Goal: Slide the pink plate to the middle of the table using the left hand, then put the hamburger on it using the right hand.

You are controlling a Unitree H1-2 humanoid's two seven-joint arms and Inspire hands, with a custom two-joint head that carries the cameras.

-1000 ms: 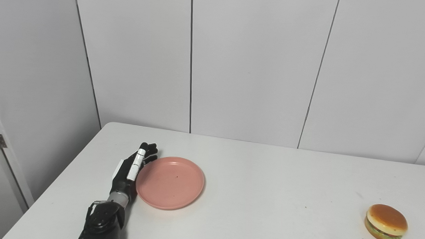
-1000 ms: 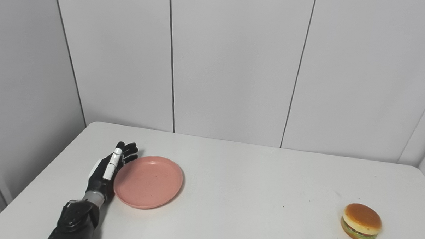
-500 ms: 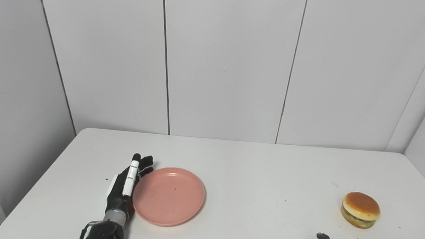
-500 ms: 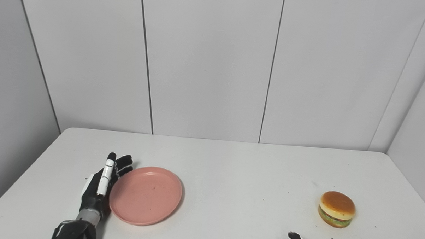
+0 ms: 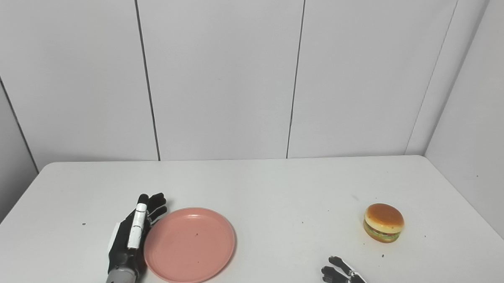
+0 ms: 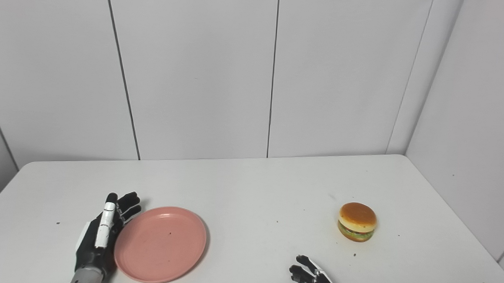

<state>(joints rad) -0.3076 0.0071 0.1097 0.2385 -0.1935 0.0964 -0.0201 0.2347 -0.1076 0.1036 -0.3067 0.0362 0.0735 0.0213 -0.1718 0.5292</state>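
The pink plate (image 5: 189, 245) lies flat on the white table (image 5: 275, 192), left of the middle. My left hand (image 5: 133, 236) stands on edge against the plate's left rim, open, with straight fingers pointing away from me. The hamburger (image 5: 383, 222) sits upright on the right part of the table. My right hand (image 5: 343, 279) shows at the bottom edge, left of and nearer than the hamburger, with its fingers spread and nothing in them. In the right eye view the plate (image 6: 160, 244), the hamburger (image 6: 357, 221) and both hands appear in the same arrangement.
White wall panels (image 5: 221, 73) close off the table at the back and on the right. The table's left edge (image 5: 10, 212) runs close to my left hand. Small dark specks dot the tabletop.
The camera has swung to the right, so the whole picture shifted left. My left hand stays against the plate's rim. My right hand has risen further into view at the bottom.
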